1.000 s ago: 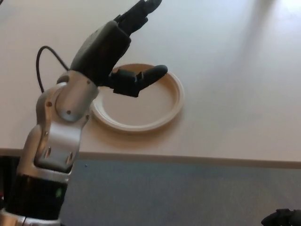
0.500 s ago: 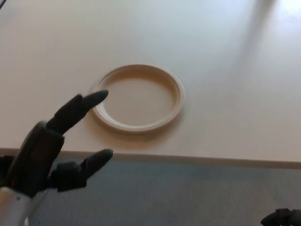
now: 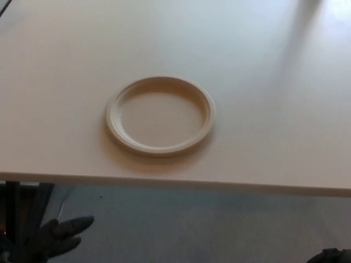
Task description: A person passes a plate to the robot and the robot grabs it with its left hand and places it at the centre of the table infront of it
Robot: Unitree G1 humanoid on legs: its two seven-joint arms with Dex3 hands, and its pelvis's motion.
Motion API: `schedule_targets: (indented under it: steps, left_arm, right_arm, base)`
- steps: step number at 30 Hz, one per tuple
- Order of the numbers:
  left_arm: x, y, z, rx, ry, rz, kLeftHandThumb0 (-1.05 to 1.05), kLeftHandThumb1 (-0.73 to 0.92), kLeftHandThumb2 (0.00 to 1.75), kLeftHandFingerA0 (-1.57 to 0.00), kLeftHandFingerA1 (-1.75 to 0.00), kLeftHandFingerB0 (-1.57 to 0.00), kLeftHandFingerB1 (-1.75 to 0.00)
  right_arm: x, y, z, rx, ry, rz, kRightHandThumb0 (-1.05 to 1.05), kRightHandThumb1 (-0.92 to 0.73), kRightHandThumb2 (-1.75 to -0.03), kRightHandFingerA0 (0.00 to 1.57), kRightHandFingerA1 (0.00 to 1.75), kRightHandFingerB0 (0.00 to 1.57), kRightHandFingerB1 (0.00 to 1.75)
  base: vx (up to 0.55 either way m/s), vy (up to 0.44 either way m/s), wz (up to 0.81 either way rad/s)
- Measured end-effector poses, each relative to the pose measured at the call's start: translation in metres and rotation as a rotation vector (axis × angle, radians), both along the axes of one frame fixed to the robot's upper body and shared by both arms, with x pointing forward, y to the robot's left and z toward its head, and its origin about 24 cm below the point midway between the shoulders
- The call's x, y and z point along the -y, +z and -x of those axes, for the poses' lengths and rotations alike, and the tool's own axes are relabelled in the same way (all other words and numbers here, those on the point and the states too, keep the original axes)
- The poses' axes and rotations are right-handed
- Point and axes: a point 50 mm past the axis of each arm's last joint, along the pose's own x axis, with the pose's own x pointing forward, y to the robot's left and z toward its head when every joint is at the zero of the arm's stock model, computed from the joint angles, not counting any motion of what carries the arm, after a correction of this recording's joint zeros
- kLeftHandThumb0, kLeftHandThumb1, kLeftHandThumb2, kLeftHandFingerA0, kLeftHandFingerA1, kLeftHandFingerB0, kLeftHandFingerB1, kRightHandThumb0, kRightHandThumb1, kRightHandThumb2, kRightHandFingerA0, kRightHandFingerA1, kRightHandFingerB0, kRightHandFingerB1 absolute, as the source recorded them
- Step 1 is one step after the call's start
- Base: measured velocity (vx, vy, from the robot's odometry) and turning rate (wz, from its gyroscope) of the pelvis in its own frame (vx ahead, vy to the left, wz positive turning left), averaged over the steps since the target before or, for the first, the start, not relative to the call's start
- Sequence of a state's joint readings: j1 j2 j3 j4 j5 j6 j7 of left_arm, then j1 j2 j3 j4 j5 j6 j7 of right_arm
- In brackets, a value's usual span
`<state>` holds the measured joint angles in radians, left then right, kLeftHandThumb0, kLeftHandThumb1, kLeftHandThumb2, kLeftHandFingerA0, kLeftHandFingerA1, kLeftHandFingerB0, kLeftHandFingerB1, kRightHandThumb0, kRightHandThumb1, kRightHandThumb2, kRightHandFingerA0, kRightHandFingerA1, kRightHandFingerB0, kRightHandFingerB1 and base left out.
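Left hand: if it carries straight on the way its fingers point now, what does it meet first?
Nothing visible: the left hand sits below the table edge, fingers pointing right over the floor. Depth is unclear. The plate is not in line.

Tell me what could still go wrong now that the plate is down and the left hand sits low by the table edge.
1. The plate lies nearer the table's front edge than its middle, so a knock could push it off.
2. The left hand hangs below the tabletop, fingers apart; raising it straight up might catch the edge.
3. Only a sliver of the right hand shows at the bottom corner, so its clearance cannot be checked.
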<state>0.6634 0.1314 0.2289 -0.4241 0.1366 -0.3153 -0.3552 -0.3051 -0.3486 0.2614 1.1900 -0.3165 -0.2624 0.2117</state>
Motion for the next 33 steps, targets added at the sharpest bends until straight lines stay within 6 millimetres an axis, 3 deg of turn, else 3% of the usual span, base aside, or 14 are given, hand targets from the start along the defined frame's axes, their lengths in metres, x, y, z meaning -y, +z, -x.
schedule_targets:
  steps: [3, 4, 6, 8, 12, 16, 17, 18, 19, 20, 21, 22, 23, 33]
  left_arm:
    - [-0.008, -0.012, 0.004, -0.052, -0.011, -0.029, -0.64, 0.68, 0.61, -0.65, -0.46, -0.58, -0.41]
    - [-0.014, -0.02, 0.004, -0.085, -0.015, -0.049, -0.6, 0.64, 0.6, -0.57, -0.43, -0.52, -0.39]
    - [-0.023, -0.033, 0.004, -0.139, -0.021, -0.091, -0.69, 0.57, 0.92, -0.33, -0.49, -0.26, -0.44]
    - [-0.03, -0.043, 0.0, -0.179, -0.023, -0.125, -0.67, 0.7, 0.61, -0.33, -0.34, -0.31, -0.31]
    - [-0.042, -0.064, -0.011, -0.253, -0.016, -0.189, -0.7, 0.71, 0.63, -0.26, -0.33, -0.23, -0.29]
    - [-0.05, -0.081, -0.024, -0.301, -0.001, -0.23, -0.71, 0.73, 0.62, -0.21, -0.32, -0.19, -0.28]
    - [-0.052, -0.085, -0.027, -0.314, 0.007, -0.238, -0.36, 0.46, 1.03, 0.0, -0.49, 0.0, -0.48]
    - [-0.053, -0.089, -0.029, -0.324, 0.011, -0.242, -0.73, 0.59, 0.9, -0.08, -0.41, -0.05, -0.28]
    - [-0.055, -0.095, -0.032, -0.342, 0.024, -0.246, -0.73, 0.59, 0.9, -0.08, -0.41, -0.05, -0.28]
    - [-0.057, -0.099, -0.033, -0.358, 0.035, -0.25, -0.73, 0.59, 0.9, -0.09, -0.41, -0.04, -0.27]
    - [-0.06, -0.104, -0.034, -0.375, 0.047, -0.258, -0.75, 0.6, 0.9, -0.11, -0.42, -0.05, -0.25]
    - [-0.063, -0.108, -0.035, -0.393, 0.061, -0.265, -0.75, 0.6, 0.9, -0.11, -0.42, -0.05, -0.25]
    - [-0.066, -0.112, -0.035, -0.409, 0.076, -0.271, -0.76, 0.61, 0.92, -0.1, -0.42, -0.04, -0.26]
    - [-0.106, -0.138, -0.016, -0.602, 0.233, -0.343, -0.36, 0.46, 1.02, 0.0, -0.48, 0.0, -0.49]
  right_arm:
    - [0.001, -0.001, 0.002, -0.007, -0.003, 0.001, -0.85, -0.79, -0.66, 0.39, 0.58, 0.33, 0.47]
    - [0.001, -0.002, 0.004, -0.012, -0.005, 0.001, -0.83, -0.65, -1.1, 0.36, 0.63, 0.25, 0.53]
    - [0.002, -0.004, 0.007, -0.023, -0.009, 0.003, -0.84, -0.65, -1.09, 0.37, 0.63, 0.25, 0.53]
    - [0.003, -0.006, 0.009, -0.032, -0.012, 0.004, -0.83, -0.8, -0.66, 0.38, 0.57, 0.33, 0.46]
    - [0.003, -0.007, 0.012, -0.04, -0.014, 0.005, -0.83, -0.82, -0.65, 0.37, 0.56, 0.34, 0.45]
    - [0.003, -0.007, 0.012, -0.041, -0.014, 0.006, -0.81, -0.81, -0.64, 0.35, 0.58, 0.34, 0.47]
    - [0.003, -0.007, 0.012, -0.041, -0.014, 0.005, -0.82, -0.81, -0.64, 0.35, 0.58, 0.35, 0.47]
    - [0.003, -0.007, 0.012, -0.041, -0.015, 0.005, -0.83, -0.64, -1.09, 0.36, 0.63, 0.26, 0.54]
    - [0.003, -0.007, 0.012, -0.041, -0.014, 0.005, -0.83, -0.64, -1.09, 0.36, 0.63, 0.26, 0.54]
    - [0.002, -0.008, 0.012, -0.041, -0.014, 0.004, -0.83, -0.79, -0.66, 0.38, 0.58, 0.34, 0.46]
    - [0.002, -0.008, 0.012, -0.041, -0.014, 0.003, -0.82, -0.65, -1.1, 0.38, 0.64, 0.25, 0.53]
    - [0.001, -0.008, 0.012, -0.042, -0.014, 0.001, -0.82, -0.65, -1.1, 0.38, 0.64, 0.25, 0.53]
    - [0.0, -0.009, 0.012, -0.042, -0.013, -0.002, -0.84, -0.82, -0.65, 0.37, 0.58, 0.34, 0.47]
    - [-0.004, -0.016, 0.02, -0.065, -0.026, -0.014, -0.79, -0.81, -0.64, 0.35, 0.58, 0.34, 0.47]
  base:
    - [0.0, 0.0, 0.0]
    - [0.0, 0.0, 0.0]
    - [0.0, 0.0, 0.0]
    - [0.0, 0.0, 0.0]
    - [0.0, 0.0, 0.0]
    - [0.0, 0.0, 0.0]
    - [0.0, 0.0, 0.0]
    - [0.0, 0.0, 0.0]
    - [0.0, 0.0, 0.0]
    - [0.0, 0.0, 0.0]
    - [0.0, 0.0, 0.0]
    - [0.0, 0.0, 0.0]
    - [0.0, 0.0, 0.0]
    - [0.0, 0.0, 0.0]
